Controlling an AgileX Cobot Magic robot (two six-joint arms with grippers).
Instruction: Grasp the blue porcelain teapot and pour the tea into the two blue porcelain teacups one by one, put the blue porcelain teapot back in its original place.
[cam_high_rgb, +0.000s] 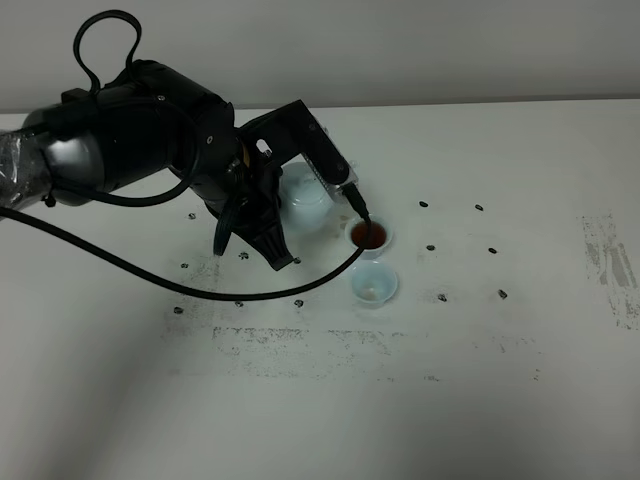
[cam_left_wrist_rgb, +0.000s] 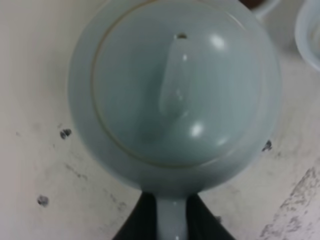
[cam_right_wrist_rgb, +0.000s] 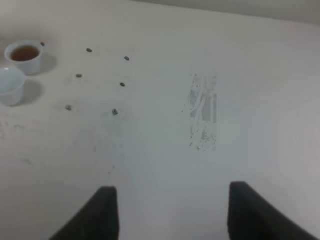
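1. A white, scuffed table (cam_high_rgb: 520, 400) is shown.
2. The glossy, round teapot (cam_high_rgb: 305, 200) is clamped by its handle in the left gripper (cam_left_wrist_rgb: 172, 220), at 10 o'clock of the far cup (cam_high_rgb: 385, 243).
3. That cup is filled with tea (cam_high_rgb: 368, 236). The near cup (cam_high_rgb: 374, 285), at its 6 o'clock, looks empty, so one pour and the return are judged left.
4. The right gripper (cam_right_wrist_rgb: 170, 212) is seen with fingers apart, empty.

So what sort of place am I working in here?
Most likely a robotics lab test bench, not a kitchen: a bare white table with small black marks and scuffed patches, a plain wall behind, and only the teapot and two teacups set out.
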